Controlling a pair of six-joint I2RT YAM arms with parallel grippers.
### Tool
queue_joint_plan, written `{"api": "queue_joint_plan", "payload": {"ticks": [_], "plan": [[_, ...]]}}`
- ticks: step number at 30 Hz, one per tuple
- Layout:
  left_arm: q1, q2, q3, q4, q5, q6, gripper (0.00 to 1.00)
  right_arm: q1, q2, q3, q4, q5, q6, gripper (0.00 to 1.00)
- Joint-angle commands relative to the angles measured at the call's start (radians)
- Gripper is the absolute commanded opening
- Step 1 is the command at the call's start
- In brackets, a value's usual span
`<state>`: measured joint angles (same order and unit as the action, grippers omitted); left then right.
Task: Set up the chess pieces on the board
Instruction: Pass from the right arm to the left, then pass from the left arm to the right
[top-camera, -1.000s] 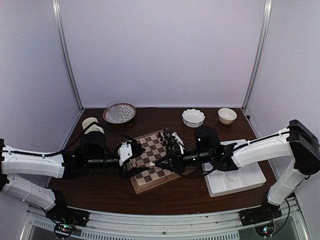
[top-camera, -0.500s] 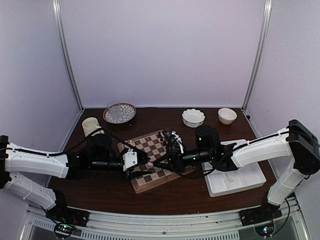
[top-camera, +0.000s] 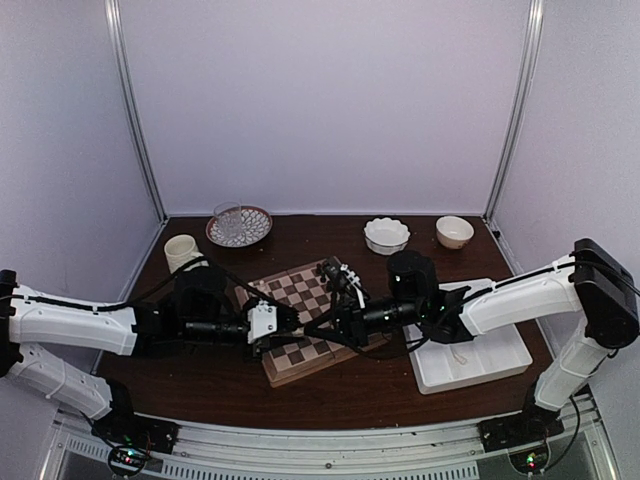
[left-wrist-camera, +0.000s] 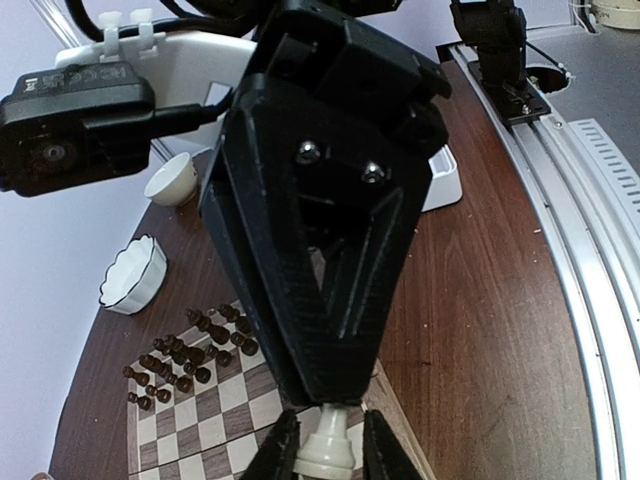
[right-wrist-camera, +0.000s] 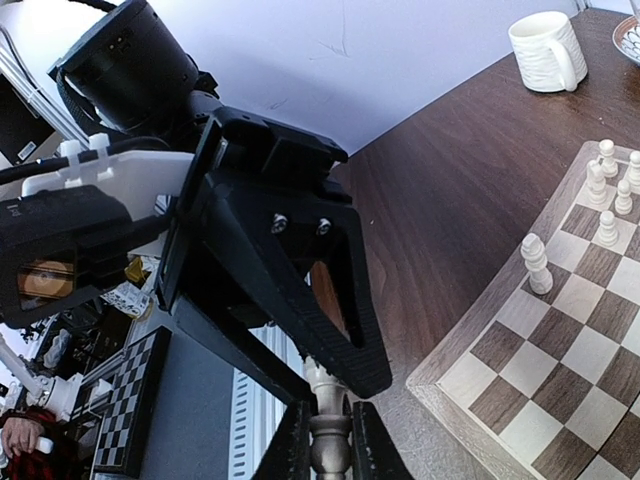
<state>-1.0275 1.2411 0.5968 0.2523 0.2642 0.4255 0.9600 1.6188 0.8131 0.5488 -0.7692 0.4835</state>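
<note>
One cream chess piece (left-wrist-camera: 325, 455) is pinched at two places at once. The right gripper (right-wrist-camera: 328, 418) is clenched on its upper stem. The left gripper (left-wrist-camera: 325, 440) has a finger on either side of its base, though I can't tell whether those fingers really bite or only stand against it. The piece is held sideways in the air over the near side of the board (top-camera: 305, 368), between the two arms.

That shared hold is where I'd expect trouble. If the right jaws let go before the left have a firm purchase, the piece could slip out, drop onto the checks and roll off the rim onto the table (top-camera: 350, 400). If either arm pulls away while both are gripping, the piece may twist or snap sideways out of both.

Further out, cream pieces (right-wrist-camera: 610, 190) stand on the left side and dark pieces (left-wrist-camera: 190, 350) on the far right. A dropped piece or a low sweep of either arm could topple them.
</note>
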Motion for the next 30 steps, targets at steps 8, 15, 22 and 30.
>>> {"api": "queue_joint_plan", "payload": {"ticks": [8,15,22,30], "plan": [[-0.005,-0.015,0.028,0.006,0.000,-0.006,0.10,0.002,-0.020,0.002,0.038,0.037,0.002,0.15],[-0.005,-0.037,0.006,0.044,-0.031,-0.026,0.06,0.002,-0.068,-0.032,0.052,0.070,-0.005,0.34],[-0.006,-0.037,-0.005,0.083,-0.062,-0.065,0.01,0.002,-0.070,-0.037,0.059,0.073,-0.003,0.38],[-0.006,-0.030,-0.020,0.145,-0.080,-0.109,0.00,0.002,-0.056,-0.029,0.062,0.061,-0.005,0.22]]}}
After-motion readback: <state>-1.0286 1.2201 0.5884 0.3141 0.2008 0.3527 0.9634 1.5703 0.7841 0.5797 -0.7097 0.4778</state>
